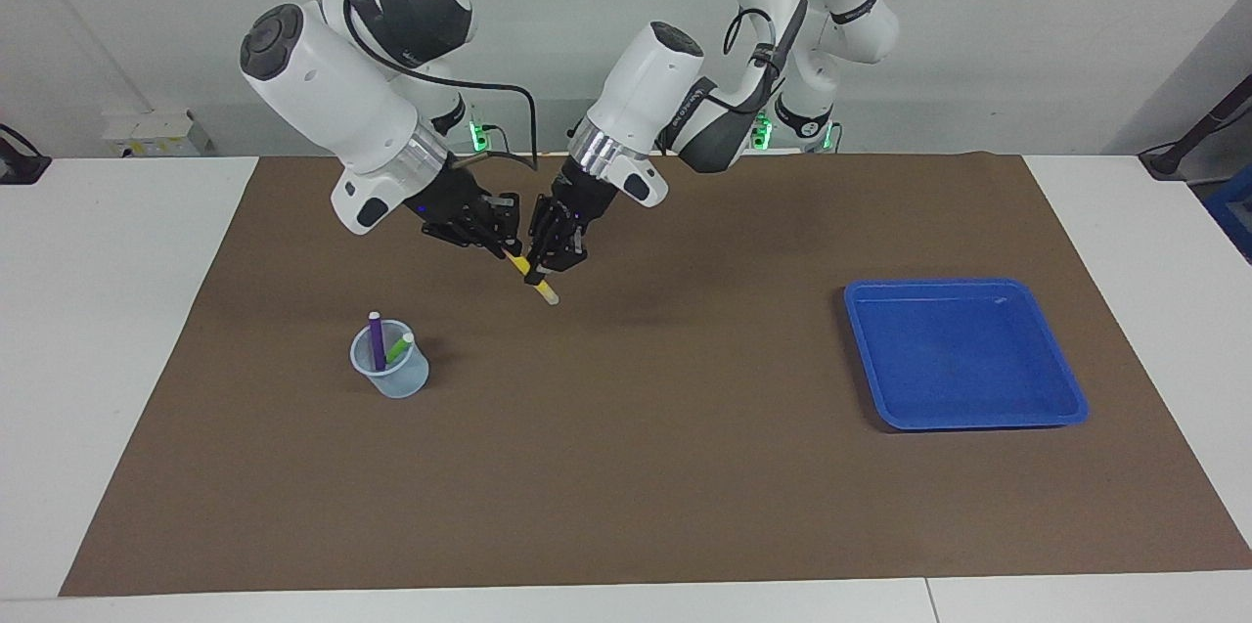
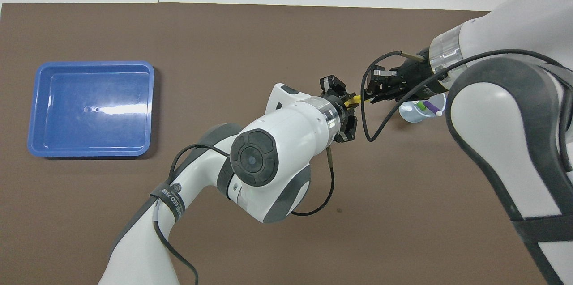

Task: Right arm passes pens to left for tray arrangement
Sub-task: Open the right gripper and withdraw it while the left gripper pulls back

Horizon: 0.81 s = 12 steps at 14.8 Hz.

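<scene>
Being passed between the two arms, the yellow pen (image 1: pixel 533 278) is held in the air over the brown mat (image 1: pixel 646 467), slanting down with its whitish tip lowest. Its upper end is clenched by the right tool (image 1: pixel 501 249), and its middle is gripped by the left tool (image 1: pixel 544 263), whose fingertips are pressed together on the barrel. From above, only a short stretch of yellow is seen between the two tools, so exactly where each grip sits is hard to judge.

The handover is judged to be at its midpoint: the pen has been taken by the left tool but has not yet been let go by the right one.

The purple pen (image 1: pixel 376 339) and the green pen (image 1: pixel 399 347) are stood in the translucent cup (image 1: pixel 391 377), which sits on the mat just beside the held pen, toward the right arm's end of the counter. Neither has been passed.

The blue tray (image 1: pixel 1071 405) lies well apart from the cup, toward the left arm's end of the counter, and no pen is seen in it.

Nothing has been arranged so far; one release, one carry and two further passes are left.
</scene>
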Each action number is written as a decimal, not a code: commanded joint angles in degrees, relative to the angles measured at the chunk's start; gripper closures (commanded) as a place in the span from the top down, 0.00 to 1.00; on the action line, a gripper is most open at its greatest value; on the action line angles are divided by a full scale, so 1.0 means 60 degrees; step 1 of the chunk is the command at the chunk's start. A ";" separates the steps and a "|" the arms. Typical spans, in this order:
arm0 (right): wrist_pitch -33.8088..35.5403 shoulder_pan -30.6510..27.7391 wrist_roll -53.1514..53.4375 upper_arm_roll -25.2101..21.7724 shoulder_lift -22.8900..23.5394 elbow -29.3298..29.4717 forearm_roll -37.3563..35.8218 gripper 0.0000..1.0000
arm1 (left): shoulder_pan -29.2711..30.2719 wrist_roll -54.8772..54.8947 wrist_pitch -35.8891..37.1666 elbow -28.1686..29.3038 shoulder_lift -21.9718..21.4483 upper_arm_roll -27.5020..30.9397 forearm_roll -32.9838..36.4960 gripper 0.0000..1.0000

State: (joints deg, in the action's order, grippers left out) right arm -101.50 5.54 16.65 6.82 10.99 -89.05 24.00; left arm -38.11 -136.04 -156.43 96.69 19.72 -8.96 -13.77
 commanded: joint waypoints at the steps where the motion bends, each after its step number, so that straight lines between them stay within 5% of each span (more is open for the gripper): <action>1: -0.0017 -0.0118 -0.0123 0.0036 -0.0221 -0.0232 0.0248 0.40 | -0.0107 -0.0120 -0.0047 -0.0060 -0.0005 0.0146 0.0273 0.00; 2: -0.0032 -0.0118 -0.0123 0.0035 -0.0206 -0.0217 0.0248 0.46 | -0.0107 -0.0120 -0.0032 -0.0075 -0.0005 0.0146 0.0287 0.00; 3: -0.0061 -0.0118 -0.0080 0.0035 -0.0206 -0.0202 0.0234 0.69 | -0.0093 -0.0106 -0.0003 -0.0075 -0.0005 0.0146 0.0389 0.00; 4: -0.0076 -0.0118 -0.0065 0.0035 -0.0206 -0.0188 0.0234 0.81 | -0.0078 -0.0106 0.0055 -0.0075 -0.0019 0.0146 0.0491 0.00; 7: 0.0099 -0.0191 -0.0181 -0.0037 -0.0235 -0.0041 0.0058 1.00 | 0.0010 -0.0076 0.0114 -0.0060 -0.0048 0.0160 0.0682 0.00; 12: 0.0406 -0.1010 -0.1116 -0.0038 -0.0835 -0.0026 -0.1549 1.00 | 0.0433 0.0726 0.0699 0.0028 -0.0181 0.0161 0.0698 0.00</action>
State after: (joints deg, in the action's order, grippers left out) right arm -100.60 1.61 13.28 6.19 8.39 -88.51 18.85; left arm -37.53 -134.35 -154.90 96.57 19.65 -7.86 -10.24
